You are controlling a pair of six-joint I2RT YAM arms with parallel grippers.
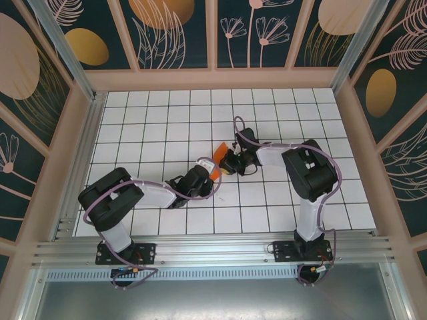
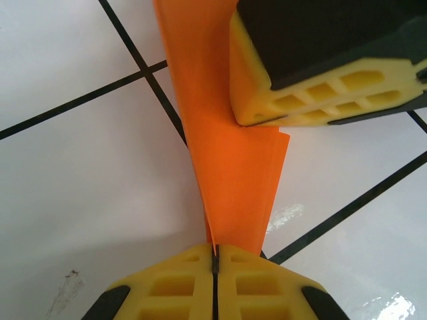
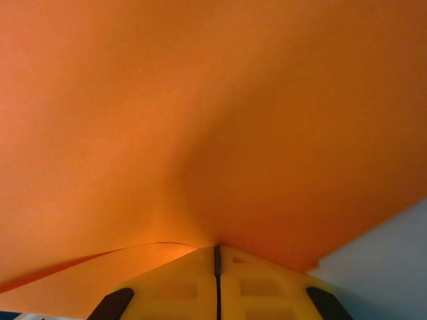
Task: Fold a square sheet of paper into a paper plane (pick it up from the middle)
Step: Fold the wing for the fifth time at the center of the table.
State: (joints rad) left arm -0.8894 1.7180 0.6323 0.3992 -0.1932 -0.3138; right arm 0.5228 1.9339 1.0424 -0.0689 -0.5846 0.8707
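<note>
Two grippers meet on the folded paper [image 1: 223, 147] at centre of the top view. We see the left gripper [image 2: 215, 250] clamped on its narrow end, the right gripper [image 3: 217, 250] clamped on a layer. We judge mid-fold creasing; next needs a steady press, no tearing.

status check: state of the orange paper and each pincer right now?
orange paper: folded into layers, clamped at two spots.
left pincer: shut on the orange paper.
right pincer: shut on the orange paper.
</note>
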